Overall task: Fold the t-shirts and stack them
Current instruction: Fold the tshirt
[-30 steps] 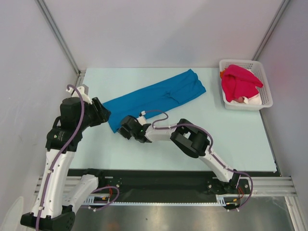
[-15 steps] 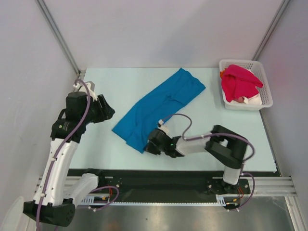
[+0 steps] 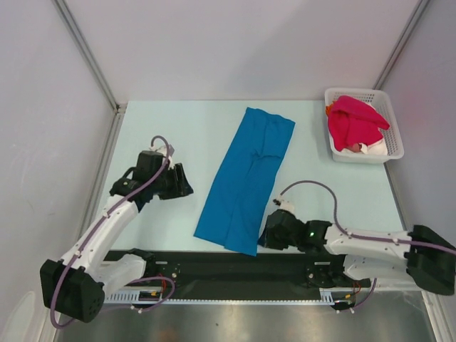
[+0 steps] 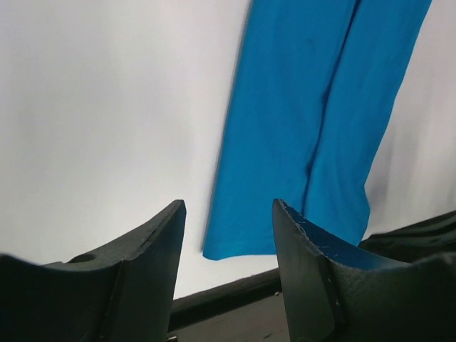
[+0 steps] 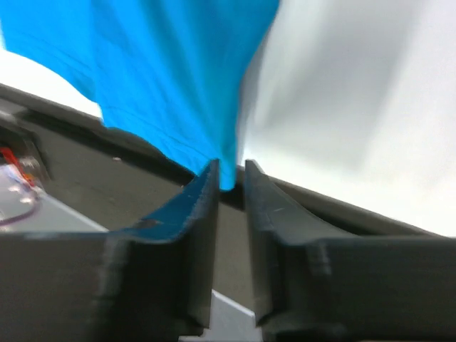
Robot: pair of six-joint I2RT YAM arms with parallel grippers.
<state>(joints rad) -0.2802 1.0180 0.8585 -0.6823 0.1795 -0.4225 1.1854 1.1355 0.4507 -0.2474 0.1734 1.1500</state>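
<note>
The bright blue t-shirt [image 3: 249, 178] lies as a long folded strip from the table's middle back to its near edge. My right gripper [image 3: 265, 235] is slightly open at its near right corner, at the table's front edge. In the right wrist view the blue cloth [image 5: 171, 64] lies beyond the nearly closed fingers of the right gripper [image 5: 229, 167]. My left gripper [image 3: 187, 189] is open and empty, left of the strip and not touching it. In the left wrist view the shirt [image 4: 299, 107] lies beyond the spread left gripper [image 4: 228, 206]. A crimson-pink t-shirt [image 3: 354, 121] lies in the basket.
The white lattice basket [image 3: 360, 91] stands at the back right. It holds the crimson shirt over a white one [image 3: 374, 147], with a bit of orange [image 3: 329, 109] at its left rim. The black rail [image 4: 235, 299] runs along the table's near edge. Grey walls stand on both sides.
My right gripper has pulled the blue shirt's near end toward the front edge, swinging the strip from diagonal to nearly lengthwise. My left gripper has come away from the shirt and moved nearer and lower.
</note>
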